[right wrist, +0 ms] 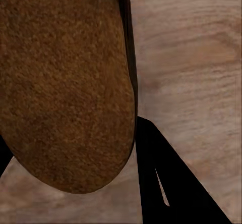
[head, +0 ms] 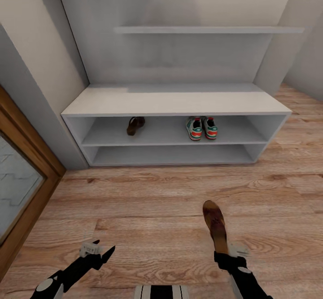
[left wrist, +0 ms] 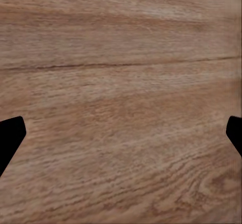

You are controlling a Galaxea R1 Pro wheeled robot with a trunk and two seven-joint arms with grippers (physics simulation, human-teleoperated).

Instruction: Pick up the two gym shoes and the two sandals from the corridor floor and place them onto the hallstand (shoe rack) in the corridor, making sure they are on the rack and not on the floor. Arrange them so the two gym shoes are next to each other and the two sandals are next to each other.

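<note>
Nearest the head camera is the robot's own trunk, and just ahead of it the right gripper (head: 223, 250) is clamped on the heel end of a brown sandal (head: 214, 225), which sticks out forward over the floor (head: 148, 204); in the right wrist view the cork-like footbed (right wrist: 65, 82) sits tight against one dark finger (right wrist: 161, 183), so I judge the grip firm, taken at the heel so the toe can lead into a shelf. The left gripper (head: 102, 252) hangs low at the other side with its jaws spread and nothing between them (its wrist camera looks straight down on bare planks (left wrist: 121, 103), a fingertip at each edge), probably kept clear as a spare. Ahead stands the rack (head: 175, 102), facing the robot. On its upper open shelf the other sandal (head: 135, 125) lies toward the left, and the two sneakers (head: 202, 128) sit side by side toward the right, touching or nearly so, well apart from that sandal. So three of the four shoes seem placed, and the carried one is the last; it should go just beside its mate on the left part of that shelf. The shelf opening is low, so the arm must reach in flat, or the sandal may catch the bench edge.
</note>
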